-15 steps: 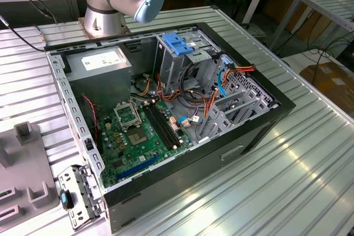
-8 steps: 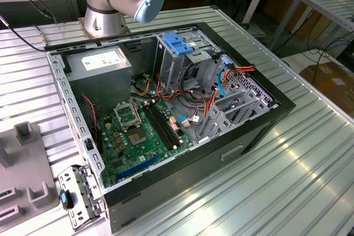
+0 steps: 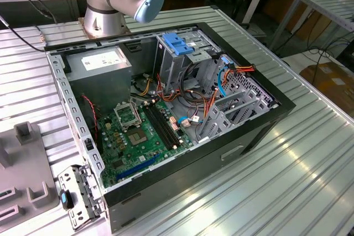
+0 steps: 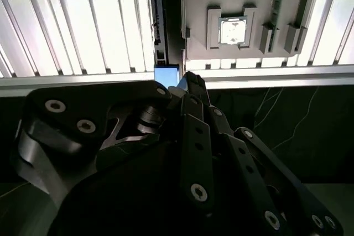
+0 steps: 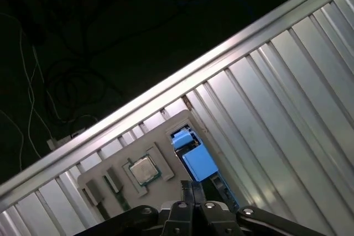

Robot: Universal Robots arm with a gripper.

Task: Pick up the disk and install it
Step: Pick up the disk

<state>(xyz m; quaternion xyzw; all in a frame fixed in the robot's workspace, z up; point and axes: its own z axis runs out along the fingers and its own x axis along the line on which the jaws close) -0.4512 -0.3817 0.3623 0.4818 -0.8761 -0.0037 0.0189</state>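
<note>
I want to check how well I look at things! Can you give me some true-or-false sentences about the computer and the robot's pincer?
1. The computer case lies open, and its green motherboard shows. True.
2. The disk is already inside the case. False: it is at the grey tray, outside the case.
3. A square chip rests in the grey tray. True.
4. The table is smooth wood. False: it is ribbed metal.
5. The pincer hangs over the motherboard. False: it is by the disk's blue end at the grey tray.
</note>
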